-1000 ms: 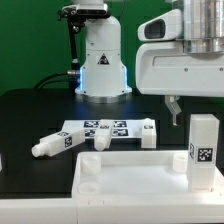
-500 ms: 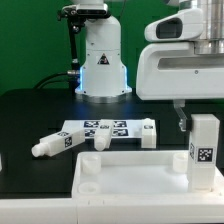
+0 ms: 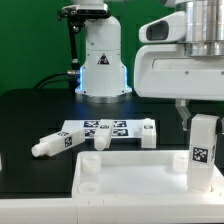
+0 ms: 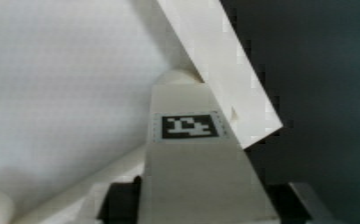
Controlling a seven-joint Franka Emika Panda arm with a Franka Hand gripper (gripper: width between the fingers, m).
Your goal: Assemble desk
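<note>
We saw the rimmed tabletop panel lying flat like a shallow tray on the black table, round sockets showing in its corners toward the exterior view's left. Inside the panel, at its corner toward the exterior view's right, one upright leg stood on end, its square tag facing the camera. The gripper hung over that same corner of the panel, level with the top of the upright leg. In the wrist view its fingers sat on either side of the leg, close in. Thin dark strips lay between them and the plastic, and the fingers pressed on the leg. Beyond the panel's far edge lay three loose parts. A tilted leg was nearest the panel's corner on the exterior view's left, a second leg was just past the left part of that edge, and a third leg lay further toward the exterior view's right. The marker board lay flat behind those legs, farther from the panel. The arm's white base rose beyond the board, farthest from the panel.
</note>
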